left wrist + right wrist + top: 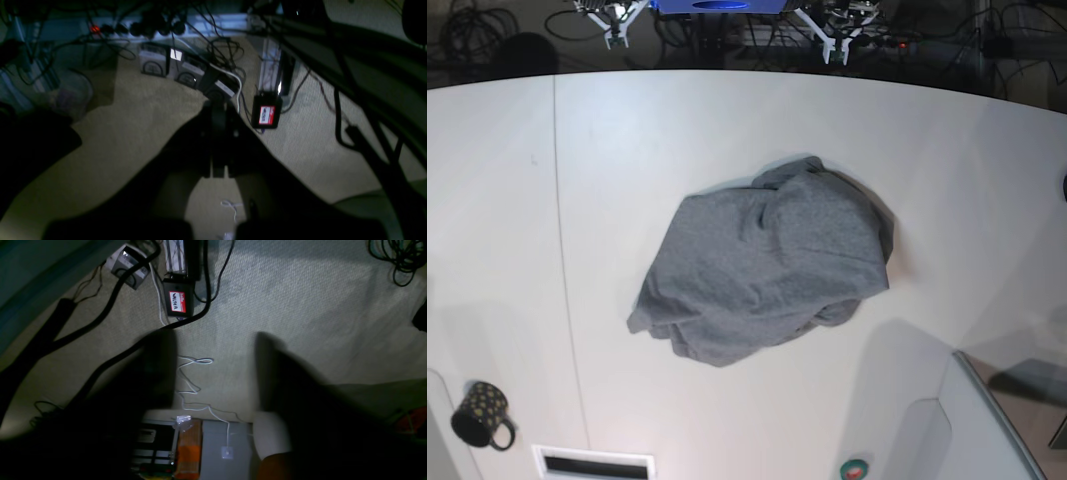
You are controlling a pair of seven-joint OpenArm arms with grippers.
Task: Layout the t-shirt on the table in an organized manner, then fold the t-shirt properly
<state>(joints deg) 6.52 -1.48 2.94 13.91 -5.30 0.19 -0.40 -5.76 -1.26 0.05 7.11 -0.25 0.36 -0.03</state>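
Base view: the t-shirt [767, 260] is bunched up mid-table [627, 130], mug [479, 414] near left. Left wrist view: left gripper [218, 166] has fingers together over carpet. Right wrist view: right gripper [215, 373] fingers apart, holding nothing.

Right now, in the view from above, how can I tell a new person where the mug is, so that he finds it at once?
Start from the big white table with the crumpled grey t-shirt near its middle. Go to the lower left corner of the picture, left of the thin dark seam. There stands the mug: small, dark, speckled with pale dots, with a handle, and to the left of a black slot in a white frame.
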